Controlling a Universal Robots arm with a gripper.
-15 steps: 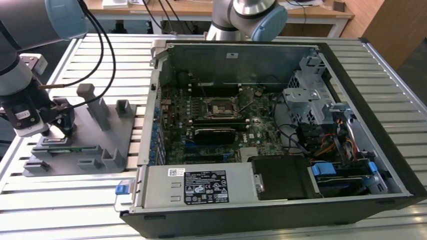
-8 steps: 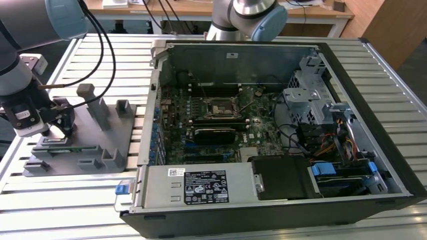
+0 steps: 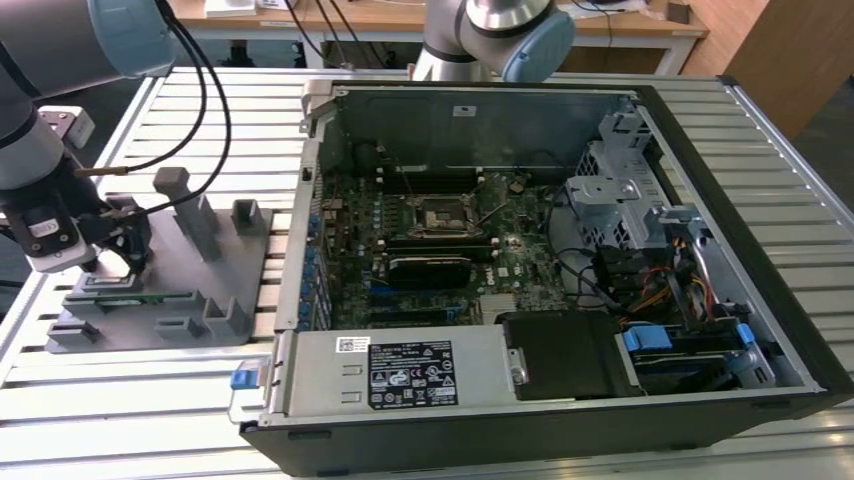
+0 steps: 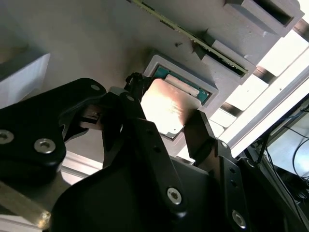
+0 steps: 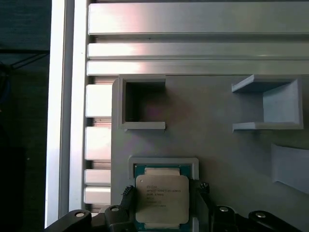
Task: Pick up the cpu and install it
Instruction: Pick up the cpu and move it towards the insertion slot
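The cpu is a small square chip with a silver lid and a thin green rim. It lies at its framed recess on the grey fixture plate, at the exterior view's left. My gripper reaches down onto that plate. In both wrist views its two black fingers stand at opposite sides of the cpu, but the gripper is part open, not shut on it. The chip stays level with the recess. The black motherboard socket sits inside the open computer case.
Upright grey blocks and open pockets rise from the fixture plate around the gripper. A thin green board lies in a slot at the plate's front. The case's walls, drive cage and cables surround the motherboard. Another arm's base stands behind the case.
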